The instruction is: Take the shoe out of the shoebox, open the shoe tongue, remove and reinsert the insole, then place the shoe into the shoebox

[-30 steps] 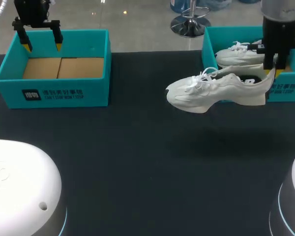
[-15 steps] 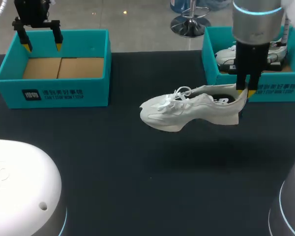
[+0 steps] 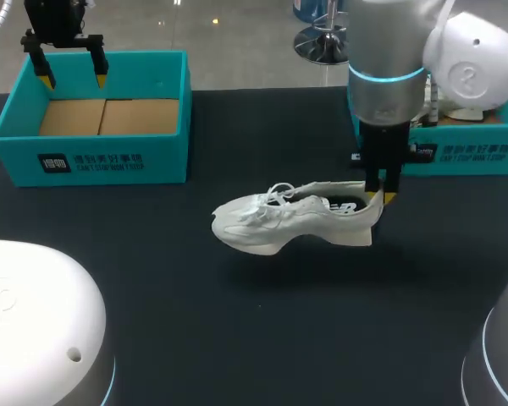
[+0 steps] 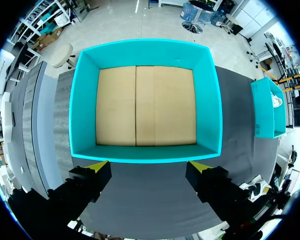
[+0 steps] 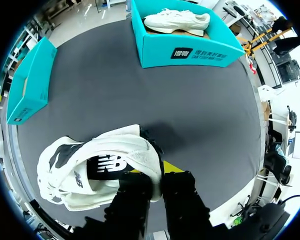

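A white sneaker (image 3: pixel 292 222) hangs just above the dark table near its middle, toe pointing left. My right gripper (image 3: pixel 381 196) is shut on its heel collar; in the right wrist view the white sneaker (image 5: pixel 97 170) fills the space at my right gripper (image 5: pixel 157 182), heel pinched between the fingers. The right shoebox (image 3: pixel 483 144), teal, is mostly hidden behind my right arm; in the right wrist view the right shoebox (image 5: pixel 190 47) holds a second white shoe (image 5: pixel 177 21). My left gripper (image 3: pixel 71 78) hovers open over the empty teal left shoebox (image 3: pixel 97 118), whose cardboard floor shows ahead of my left gripper (image 4: pixel 147 170).
The black table top (image 3: pixel 254 321) stretches between the two boxes and toward the front edge. Two white robot bases (image 3: pixel 34 321) sit at the near corners.
My right arm has carried the sneaker leftward from beside the right shoebox and lowered it toward the table's middle. The left arm has stayed still.
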Controlling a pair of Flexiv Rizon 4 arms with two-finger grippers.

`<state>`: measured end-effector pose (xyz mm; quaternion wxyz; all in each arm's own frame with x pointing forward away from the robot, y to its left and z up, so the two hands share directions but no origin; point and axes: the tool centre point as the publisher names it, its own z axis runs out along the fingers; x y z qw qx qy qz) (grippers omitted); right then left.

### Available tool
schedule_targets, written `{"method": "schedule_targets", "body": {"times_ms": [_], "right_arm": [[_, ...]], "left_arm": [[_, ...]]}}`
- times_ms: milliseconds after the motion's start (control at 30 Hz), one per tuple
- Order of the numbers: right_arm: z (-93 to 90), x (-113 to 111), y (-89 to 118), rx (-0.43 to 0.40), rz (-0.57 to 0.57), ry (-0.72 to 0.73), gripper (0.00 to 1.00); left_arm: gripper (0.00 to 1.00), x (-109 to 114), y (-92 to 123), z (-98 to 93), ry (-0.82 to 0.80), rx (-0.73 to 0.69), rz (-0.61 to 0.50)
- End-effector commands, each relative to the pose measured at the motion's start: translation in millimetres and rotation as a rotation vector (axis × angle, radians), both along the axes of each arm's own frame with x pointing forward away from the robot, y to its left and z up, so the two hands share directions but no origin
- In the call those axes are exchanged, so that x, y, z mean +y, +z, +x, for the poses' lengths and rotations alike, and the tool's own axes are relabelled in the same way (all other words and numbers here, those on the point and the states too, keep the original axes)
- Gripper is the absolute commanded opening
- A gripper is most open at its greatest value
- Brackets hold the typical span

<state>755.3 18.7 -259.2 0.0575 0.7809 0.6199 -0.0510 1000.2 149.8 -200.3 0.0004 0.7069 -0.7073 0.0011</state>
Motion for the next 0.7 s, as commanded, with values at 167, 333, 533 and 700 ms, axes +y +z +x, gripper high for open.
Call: {"method": "schedule_targets", "body": {"times_ms": [167,333,533,700], "right_arm": [[10.9,28,-43,0.008,-0.003,0.031,0.0],[12.0,37,-58,0.01,-0.004,0.033,0.0],[8.3,43,-73,0.023,-0.019,0.001,0.0],[4.6,46,-84,0.032,-0.054,-0.02,0.0]], "left_arm": [[1.0,0,0,-0.1,0.0,0.001,0.001],[1.0,0,0,-0.1,0.0,0.001,0.001],[1.0,0,0,-0.1,0.0,0.001,0.001],[1.0,0,0,-0.1,0.0,0.001,0.001]]}}
